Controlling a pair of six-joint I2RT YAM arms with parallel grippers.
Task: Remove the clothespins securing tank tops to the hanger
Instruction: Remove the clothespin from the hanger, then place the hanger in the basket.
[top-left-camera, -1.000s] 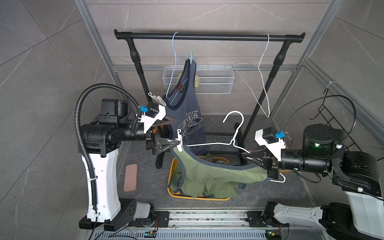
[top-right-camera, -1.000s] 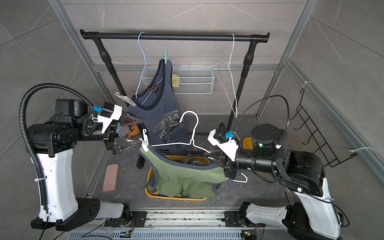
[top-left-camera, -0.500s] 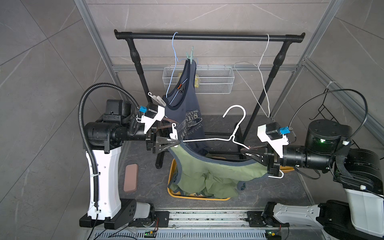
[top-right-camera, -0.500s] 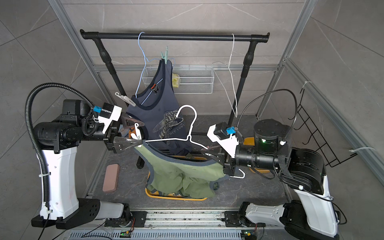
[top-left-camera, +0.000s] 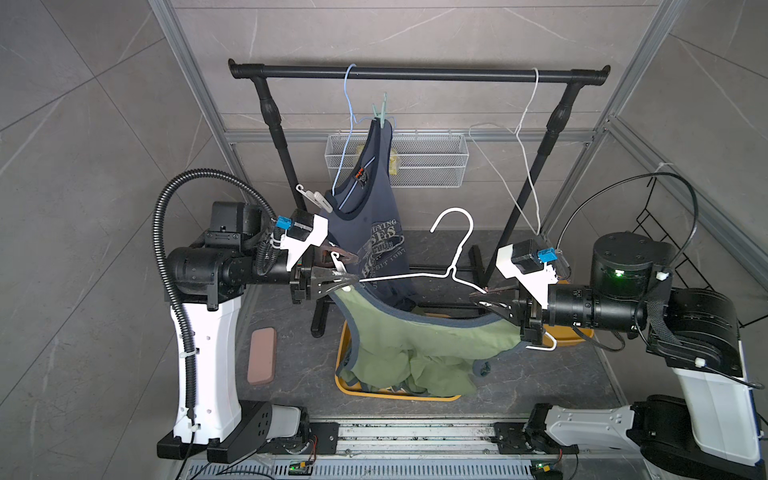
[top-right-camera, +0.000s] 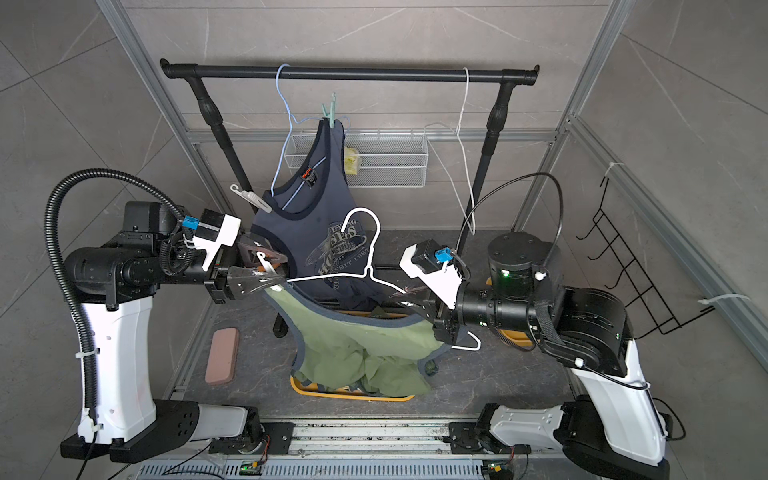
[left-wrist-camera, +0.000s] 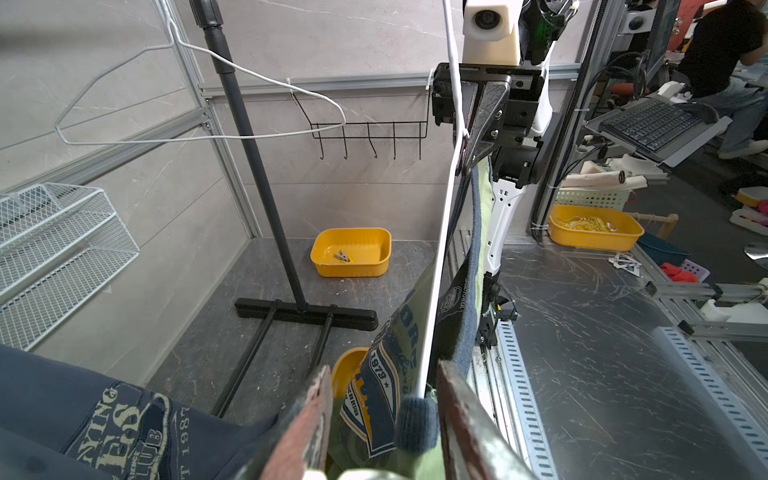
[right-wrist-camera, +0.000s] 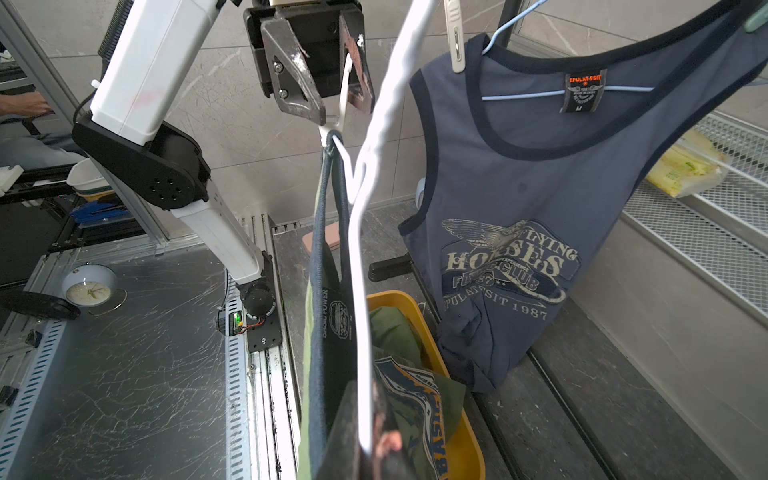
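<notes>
Closing about the white clothespin (top-left-camera: 336, 262) at the end of the white hanger (right-wrist-camera: 358, 270) nearest the left arm, the left claw (top-left-camera: 347, 269) is now standing with its jaws well narrowed from the wide spread of a second ago. In a top view the pin is sitting upright between them, but whether both jaws are yet bearing on its handles I cannot tell. The right claw (top-left-camera: 482, 297) is staying clamped together on the hanger's opposite shoulder, where the other strap of the olive tank top (top-left-camera: 415, 345) is running up to it, and it is holding the wire roughly level above the surface (top-left-camera: 540, 374). Over the same second that arm has been carrying the hanger slightly upward and toward the left arm, which is what is placing the pin inside the jaws. The olive top is hanging slack between both shoulders, its lower part sagging into the yellow tray (top-left-camera: 399, 397). For the task, this is indicating that the squeeze on this pin is under way but no release is yet showing: the strap is remaining pinned. The navy tank top (top-left-camera: 374, 232) is hanging from the rail (top-left-camera: 415, 75) behind, with a mint clothespin (top-left-camera: 382, 113) holding its upper strap, so further pins are awaiting attention.
</notes>
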